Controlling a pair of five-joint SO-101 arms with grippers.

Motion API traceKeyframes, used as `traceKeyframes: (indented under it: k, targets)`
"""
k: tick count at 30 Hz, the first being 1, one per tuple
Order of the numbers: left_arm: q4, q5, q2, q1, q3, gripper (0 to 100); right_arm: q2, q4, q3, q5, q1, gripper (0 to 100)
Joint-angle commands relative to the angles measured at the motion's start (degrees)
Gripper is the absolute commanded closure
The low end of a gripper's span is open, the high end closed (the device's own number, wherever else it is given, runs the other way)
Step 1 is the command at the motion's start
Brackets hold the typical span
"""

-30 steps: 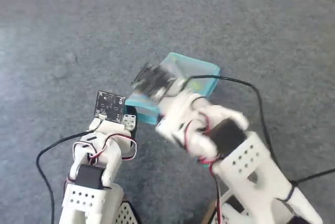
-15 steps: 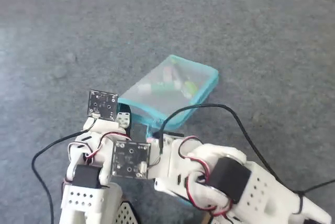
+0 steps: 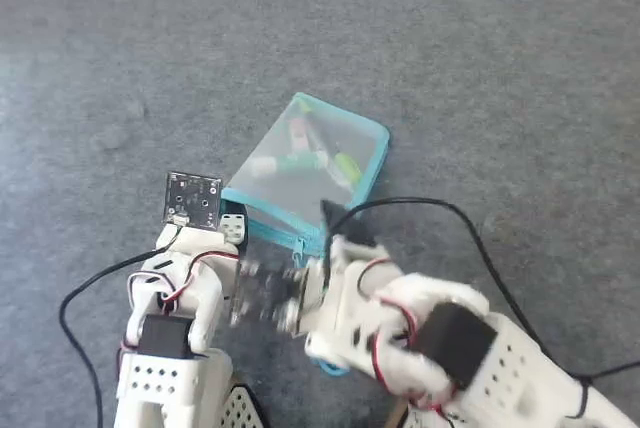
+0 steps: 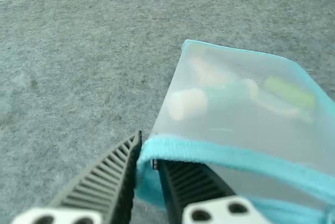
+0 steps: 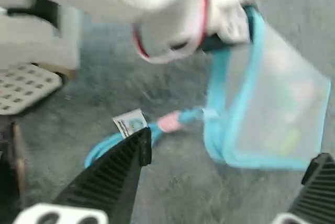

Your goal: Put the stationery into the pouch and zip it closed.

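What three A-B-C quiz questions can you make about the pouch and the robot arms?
1. Where is the stationery? A) inside the pouch B) on the carpet C) in the right tool
2. What colour is the pouch's edging? A) red B) turquoise C) yellow
3. What is the left tool doing? A) hanging open, far away B) shut on the pouch C) holding a pen

Answers: 1 A, shapes show through the clear side; 2 B, a turquoise rim runs round it; 3 B, it pinches the pouch's corner.

Left arm (image 3: 178, 293), right arm (image 3: 420, 333) crowd pouch's (image 3: 305, 163) near edge; mat (image 3: 500, 78) beyond.
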Motion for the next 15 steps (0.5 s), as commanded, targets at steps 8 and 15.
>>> traceKeyframes:
  k: [8,15]
  targets:
    - [-0.18,0.88,-0.35,-0.62,-3.56,99,-1.27,-21.49,22.24,0.62,12.79,56.3]
    - [-0.18,0.70,-0.35,-0.18,-3.47,99,-0.75,-28.18,25.41,0.53,12.97,56.3]
